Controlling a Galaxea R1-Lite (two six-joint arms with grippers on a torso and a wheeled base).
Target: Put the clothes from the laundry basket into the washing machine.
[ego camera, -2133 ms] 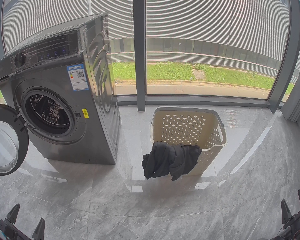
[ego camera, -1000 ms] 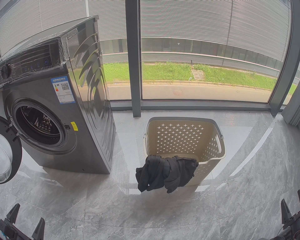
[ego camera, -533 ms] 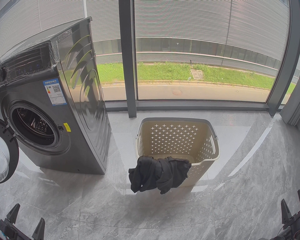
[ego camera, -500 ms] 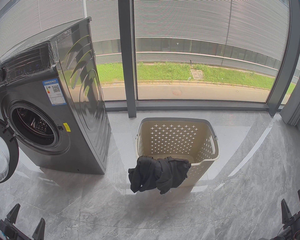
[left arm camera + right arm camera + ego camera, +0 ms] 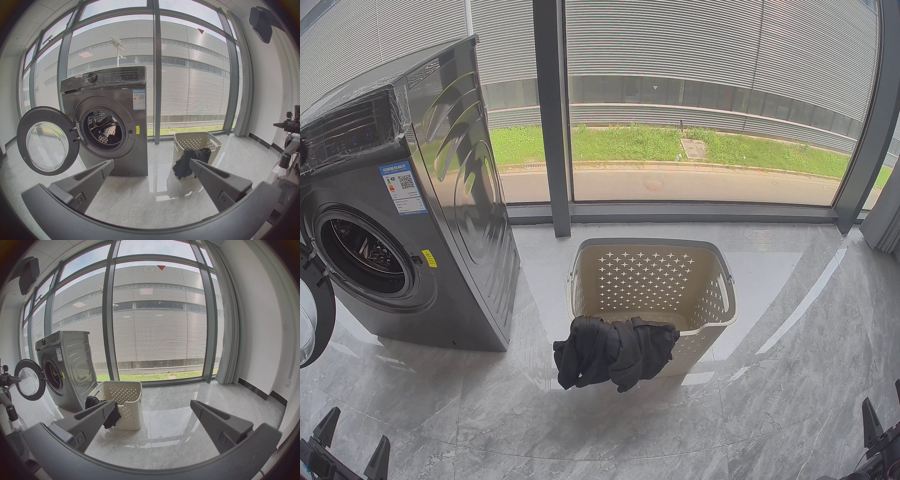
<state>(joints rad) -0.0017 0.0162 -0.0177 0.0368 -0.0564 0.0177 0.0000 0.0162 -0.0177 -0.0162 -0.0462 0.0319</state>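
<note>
Dark clothes (image 5: pixel 615 353) draped lengthwise along laundry basket (image 5: pixel 644 275) near rim

Head view, counted items. One washing machine (image 5: pixel 425 206), at 9 o'clock from the basket, bearing one round door (image 5: pixel 47 140), one blue-and-white sticker (image 5: pixel 403 187) and one yellow sticker (image 5: pixel 429 258). One laundry basket (image 5: pixel 650 275). One dark garment (image 5: pixel 612 353), on the basket's 6 o'clock rim. Two grippers: left gripper (image 5: pixel 150 164), right gripper (image 5: pixel 151 405).

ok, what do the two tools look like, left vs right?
Identical: left tool and right tool are dark grey, two wedge-shaped fingers tapering to pointed tips, ribbed pads on the inner faces near the tips, a round fastener near each base, on a curved grey bar.
</note>
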